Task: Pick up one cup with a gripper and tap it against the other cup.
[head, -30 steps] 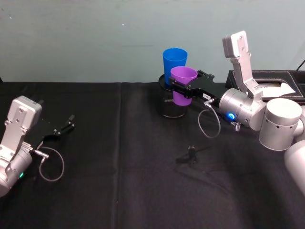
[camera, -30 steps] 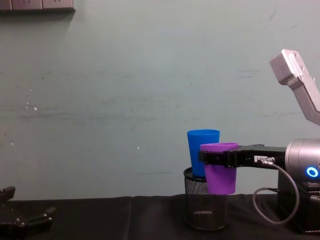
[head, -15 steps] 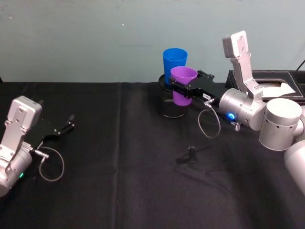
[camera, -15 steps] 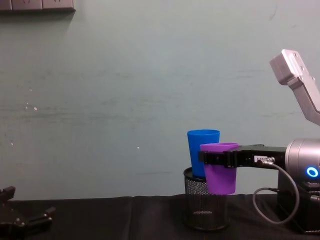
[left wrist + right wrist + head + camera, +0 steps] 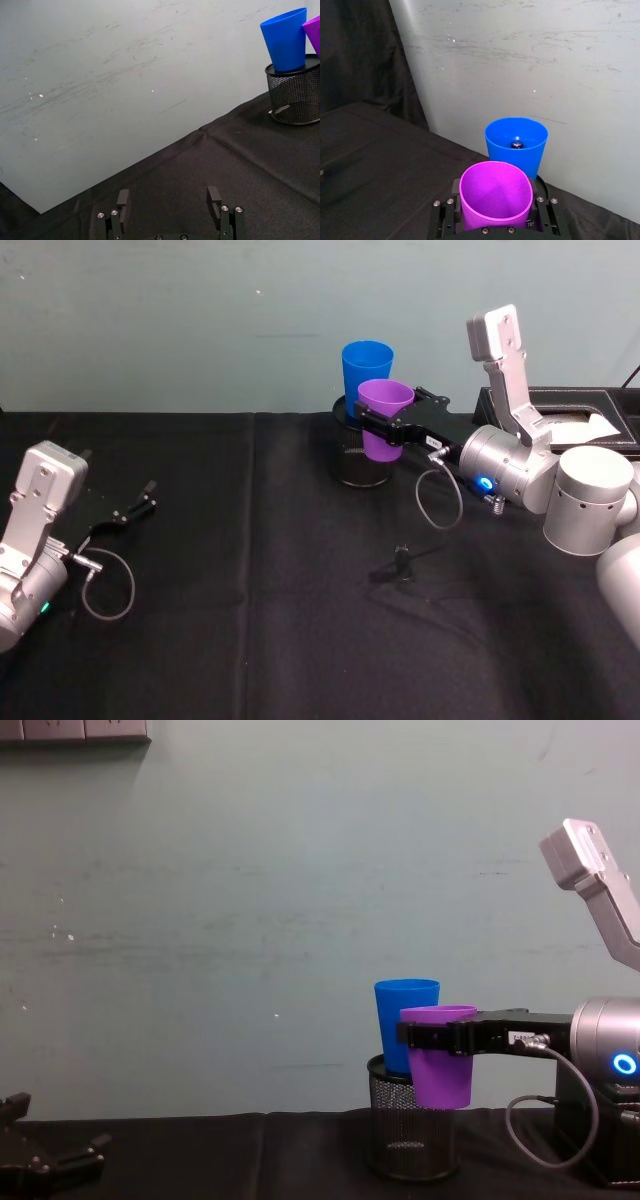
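My right gripper (image 5: 388, 423) (image 5: 437, 1036) (image 5: 494, 212) is shut on the purple cup (image 5: 384, 420) (image 5: 440, 1060) (image 5: 494, 196), holding it upright in the air just in front of the blue cup (image 5: 366, 368) (image 5: 406, 1025) (image 5: 516, 142). The blue cup stands on top of a black wire-mesh pen holder (image 5: 360, 460) (image 5: 410, 1130) (image 5: 295, 97) at the back of the table. In the head and chest views the two cups' sides overlap; I cannot tell whether they touch. My left gripper (image 5: 135, 508) (image 5: 170, 202) rests open and empty at the far left.
A black cloth (image 5: 250, 590) covers the table, with a small dark clip (image 5: 400, 562) lying in the middle. A dark box (image 5: 560, 420) with white paper sits at the back right. A pale wall (image 5: 250, 900) stands close behind the cups.
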